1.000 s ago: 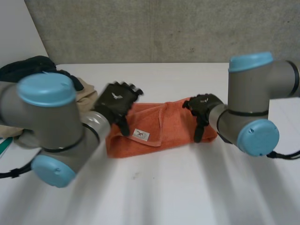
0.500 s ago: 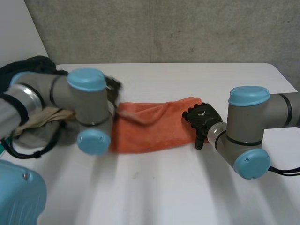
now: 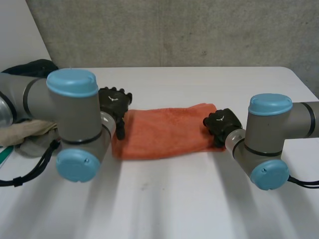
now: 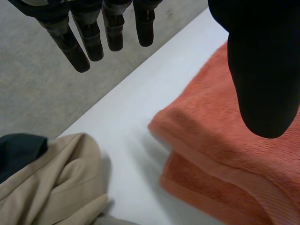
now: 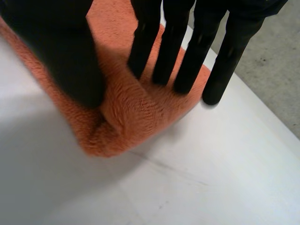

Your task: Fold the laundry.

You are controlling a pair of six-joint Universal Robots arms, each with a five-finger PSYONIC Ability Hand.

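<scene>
An orange towel [image 3: 164, 132] lies folded into a long strip across the middle of the white table [image 3: 174, 199]. My left hand [image 3: 115, 102] hovers at the towel's left end. In the left wrist view that hand [image 4: 258, 70] has straight fingers [image 4: 79, 47] spread off its thumb, above the towel's layered corner [image 4: 220, 154], and holds nothing. My right hand [image 3: 222, 124] sits on the towel's right end. In the right wrist view its thumb [image 5: 56, 47] and fingers [image 5: 173, 51] pinch a bunched ridge of towel [image 5: 122, 122] between them.
A pile of laundry lies at the table's left: a beige garment [image 3: 25, 132] [image 4: 56, 187] and a dark one [image 3: 30, 67] [image 4: 18, 150]. A grey concrete wall stands behind the table. Bare table stretches in front of the towel.
The left arm swung over the towel and back, and the flap with the label is now folded under. The left hand has let go. The right hand's fingers closed on the right end.
</scene>
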